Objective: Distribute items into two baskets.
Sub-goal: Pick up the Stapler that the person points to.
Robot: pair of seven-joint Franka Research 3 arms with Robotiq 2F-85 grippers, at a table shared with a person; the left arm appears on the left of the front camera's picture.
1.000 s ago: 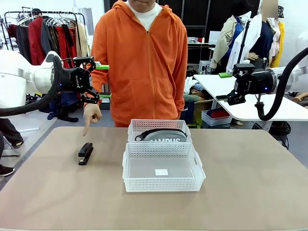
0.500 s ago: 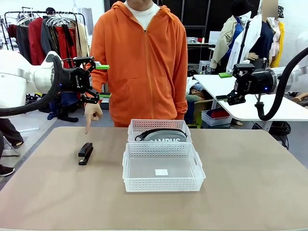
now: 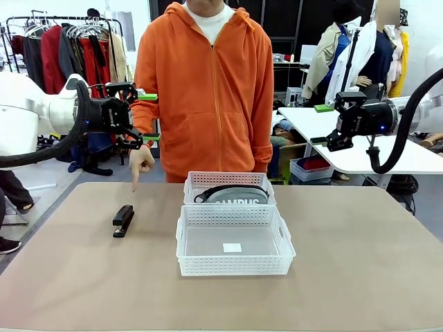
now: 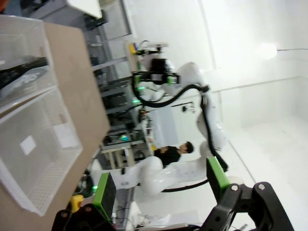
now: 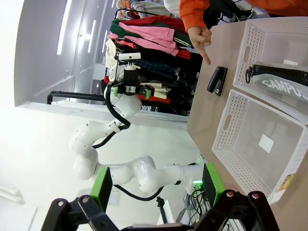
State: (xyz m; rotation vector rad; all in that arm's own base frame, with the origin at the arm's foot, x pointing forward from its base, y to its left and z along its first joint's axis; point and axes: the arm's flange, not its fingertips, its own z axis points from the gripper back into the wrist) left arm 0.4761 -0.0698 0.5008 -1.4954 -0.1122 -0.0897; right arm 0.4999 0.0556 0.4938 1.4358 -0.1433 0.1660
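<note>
Person's pointing hand (image 3: 142,161), index finger down, moved a little toward picture right and slightly higher than before, orange zipped hoodie (image 3: 208,90) shifted right with it

A tan counter (image 3: 360,263) carries a black stapler (image 3: 123,220) towards its left side. Apart from it, at the middle, stand two white baskets: the near basket (image 3: 232,265), and the far basket (image 3: 208,180) right behind it.
</note>
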